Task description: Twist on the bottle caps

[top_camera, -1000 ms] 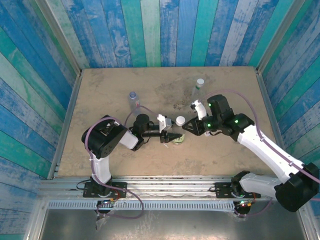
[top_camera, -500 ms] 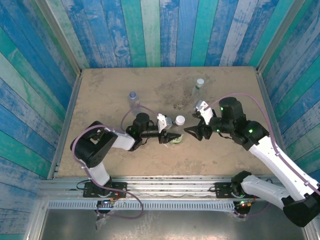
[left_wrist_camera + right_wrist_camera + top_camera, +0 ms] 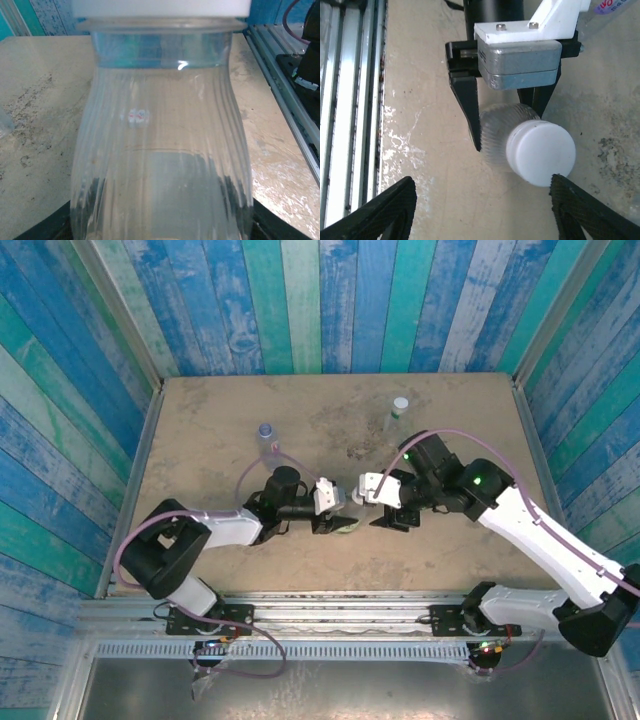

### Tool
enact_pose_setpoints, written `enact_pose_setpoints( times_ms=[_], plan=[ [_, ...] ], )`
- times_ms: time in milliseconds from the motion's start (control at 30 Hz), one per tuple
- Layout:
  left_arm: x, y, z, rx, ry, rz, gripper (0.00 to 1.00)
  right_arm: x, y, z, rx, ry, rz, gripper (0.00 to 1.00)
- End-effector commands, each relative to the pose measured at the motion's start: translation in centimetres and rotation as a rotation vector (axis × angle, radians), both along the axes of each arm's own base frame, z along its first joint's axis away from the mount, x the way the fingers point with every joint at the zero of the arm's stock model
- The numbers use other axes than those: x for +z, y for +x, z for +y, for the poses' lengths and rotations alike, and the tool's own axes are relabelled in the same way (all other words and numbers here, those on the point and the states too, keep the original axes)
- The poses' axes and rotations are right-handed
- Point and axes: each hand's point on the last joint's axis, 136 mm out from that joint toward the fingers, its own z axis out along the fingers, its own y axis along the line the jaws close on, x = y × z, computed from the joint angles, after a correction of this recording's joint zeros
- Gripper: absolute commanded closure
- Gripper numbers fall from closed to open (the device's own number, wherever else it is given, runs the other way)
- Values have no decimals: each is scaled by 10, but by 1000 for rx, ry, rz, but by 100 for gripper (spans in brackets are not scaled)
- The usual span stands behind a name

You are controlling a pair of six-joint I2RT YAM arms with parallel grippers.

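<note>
Right wrist view gives us the clearest look. The left fingers are closed on the ribbed, clear body of a bottle, one black finger on each side of it, well below the neck. A white cap sits on the bottle's mouth, its flat top turned toward this camera. The right fingers stand wide apart and hold nothing. The cap lies between them, but not centred. The finger on the picture's right has its tip just beside the cap's rim, and we cannot tell whether it touches. The other finger is well apart from the cap, over bare worktop.

In the left wrist view the bottle rises out from between the dark fingers at the bottom corners. The white cap is at the very top edge, seated down to the neck ring.

From the top external view we see the two arms meeting near the middle of the worktop, with the bottle between them and the cap end toward the right arm. A second bottle and a third bottle stand farther back, well apart from both arms.
</note>
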Motion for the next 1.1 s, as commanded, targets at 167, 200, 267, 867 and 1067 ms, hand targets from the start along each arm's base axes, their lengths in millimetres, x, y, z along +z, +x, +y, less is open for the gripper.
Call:
enact_pose_setpoints(
  times_ms=[167,200,267,867,1067],
  plan=[
    [15,-15,2,-78,25,-77,43,-2,12,0,65,-102,12,35],
    [17,-15,2,-80,21,-76,43,-2,13,2,67,-102,18,36],
    [19,-16,2,-86,14,-80,43,-2,13,6,73,-94,41,38],
    [22,-11,5,-43,13,-93,44,-17,14,18,95,-111,129,58],
    [33,12,8,93,-24,-139,44,-10,32,25,-163,-63,231,68]
  ],
)
